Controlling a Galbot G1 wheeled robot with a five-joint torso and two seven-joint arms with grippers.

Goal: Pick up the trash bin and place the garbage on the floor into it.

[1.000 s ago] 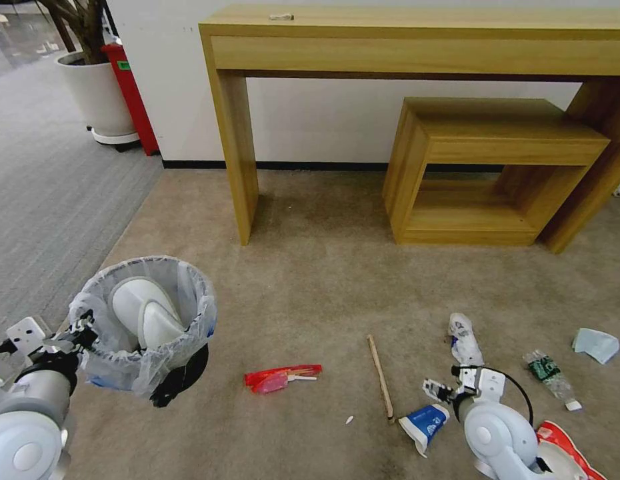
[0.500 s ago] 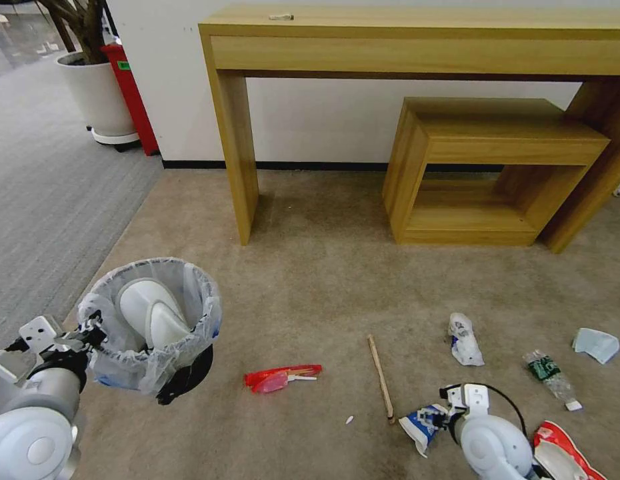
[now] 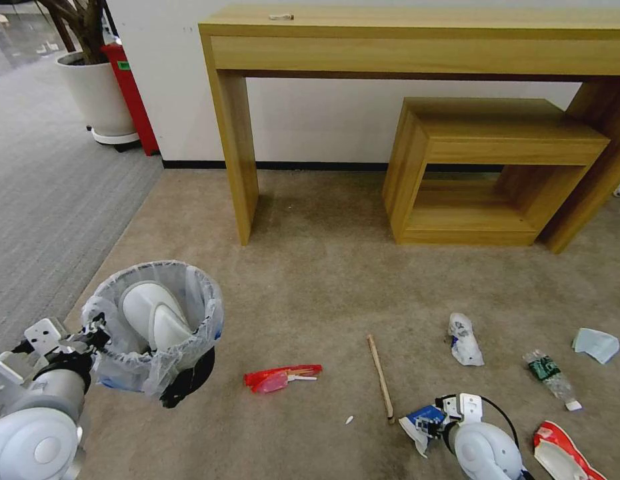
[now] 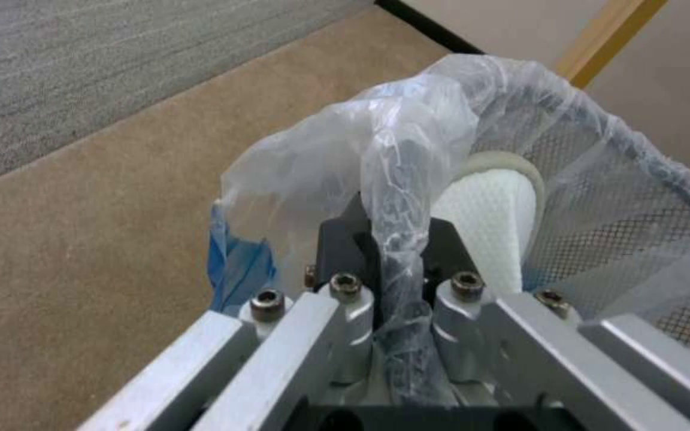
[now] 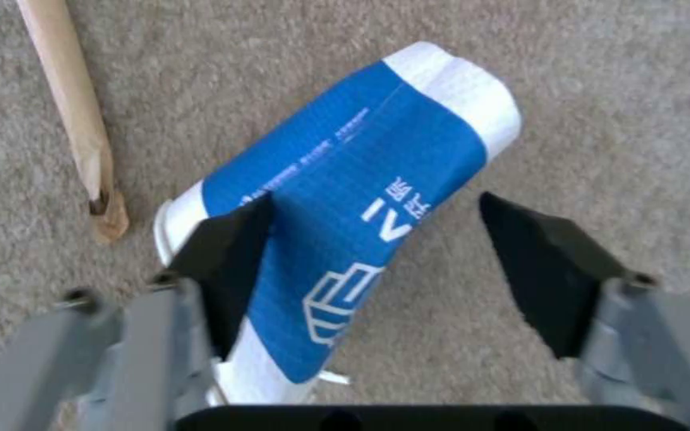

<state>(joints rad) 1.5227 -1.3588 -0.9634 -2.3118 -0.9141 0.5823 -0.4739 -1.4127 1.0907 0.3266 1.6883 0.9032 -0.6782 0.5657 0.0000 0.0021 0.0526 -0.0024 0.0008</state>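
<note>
Blue-white cup (image 5: 353,197), white Chinese lettering, right gripper (image 5: 373,239) jaws apart

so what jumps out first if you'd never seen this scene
The left gripper holds the trash bin up by its rim at the lower left, a white slipper inside. At the lower right, the open right gripper straddles a blue-white cup lying on the carpet beside a wooden stick.

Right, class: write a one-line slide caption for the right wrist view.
Open right gripper poised over a flattened blue-and-white cup on beige carpet, wooden stick alongside.
</note>
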